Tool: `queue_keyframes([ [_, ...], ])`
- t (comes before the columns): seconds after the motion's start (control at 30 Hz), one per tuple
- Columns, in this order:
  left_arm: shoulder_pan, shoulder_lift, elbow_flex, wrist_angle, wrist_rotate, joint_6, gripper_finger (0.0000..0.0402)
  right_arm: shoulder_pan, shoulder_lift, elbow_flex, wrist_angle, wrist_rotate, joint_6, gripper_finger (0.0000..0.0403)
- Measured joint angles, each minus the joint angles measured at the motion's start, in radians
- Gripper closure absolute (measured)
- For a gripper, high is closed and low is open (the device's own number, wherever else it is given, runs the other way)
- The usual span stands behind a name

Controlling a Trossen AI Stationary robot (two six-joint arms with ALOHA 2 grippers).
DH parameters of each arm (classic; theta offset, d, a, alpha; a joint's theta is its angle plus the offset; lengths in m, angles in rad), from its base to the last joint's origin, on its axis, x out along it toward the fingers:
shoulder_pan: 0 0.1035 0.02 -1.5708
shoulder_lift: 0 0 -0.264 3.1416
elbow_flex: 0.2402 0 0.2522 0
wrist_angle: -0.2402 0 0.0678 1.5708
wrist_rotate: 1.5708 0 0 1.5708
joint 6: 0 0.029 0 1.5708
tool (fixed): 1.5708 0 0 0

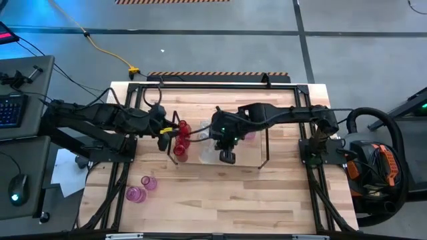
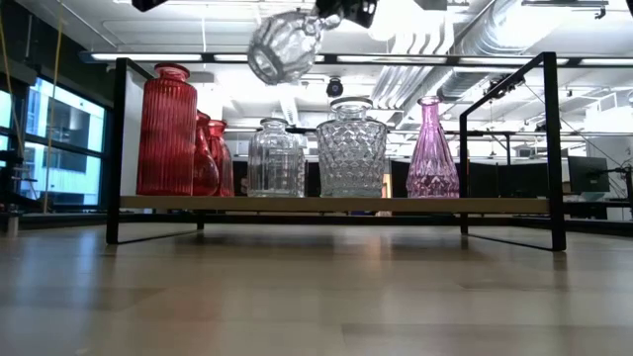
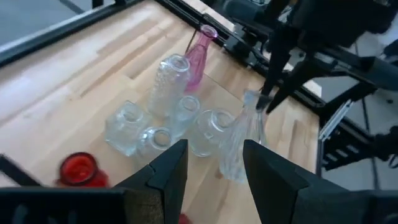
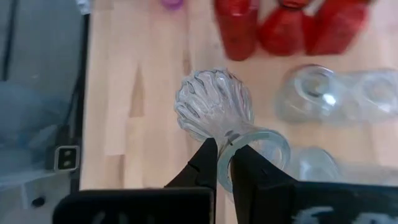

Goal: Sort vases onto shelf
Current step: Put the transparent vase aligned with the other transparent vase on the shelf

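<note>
While the right hand [image 4: 225, 163] pinches its rim, the clear vase [image 4: 213, 106] hangs tilted — bulb outward.

A light wooden desk [image 1: 220, 207] stands on a grey concrete floor [image 1: 220, 50] crossed by dark lines and a yellow cable [image 1: 107, 50]. Beside it a side table carries a keyboard [image 1: 10, 110] and mouse [image 1: 18, 188]. Overhead run white ducts [image 2: 465, 30] and strip lights [image 2: 198, 56]; windows [image 2: 54, 138] show bright at one side.
</note>
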Motion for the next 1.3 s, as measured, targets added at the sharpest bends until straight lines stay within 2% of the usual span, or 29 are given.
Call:
queue_keyframes([
  [0.23,-0.082,0.123,0.001,0.186,0.040,0.004,0.0254,-0.009,0.022,0.000,0.037,-0.076,-0.117,0.0403],
  [0.37,-0.129,0.175,0.000,0.159,0.037,-0.060,0.0254,-0.009,0.032,0.000,0.050,-0.062,-0.163,0.0403],
  [0.5,-0.172,0.195,0.000,0.165,0.042,-0.122,0.0254,0.000,0.042,0.000,0.053,0.000,-0.245,0.0403],
  [0.67,-0.206,0.196,0.000,0.163,0.040,-0.183,0.0254,0.023,0.061,-0.001,0.051,0.077,-0.443,0.0403],
  [0.9,-0.259,0.154,0.000,0.165,0.017,-0.219,0.0254,0.054,0.115,-0.001,0.034,0.158,-0.630,0.0403],
  [1.0,-0.278,0.127,0.000,0.162,-0.028,-0.228,0.0254,0.062,0.138,-0.001,0.027,0.216,-0.677,0.0403],
  [1.3,-0.293,0.096,0.001,0.162,-0.102,-0.237,0.0254,0.061,0.199,0.035,0.020,0.264,-0.754,0.0403],
])
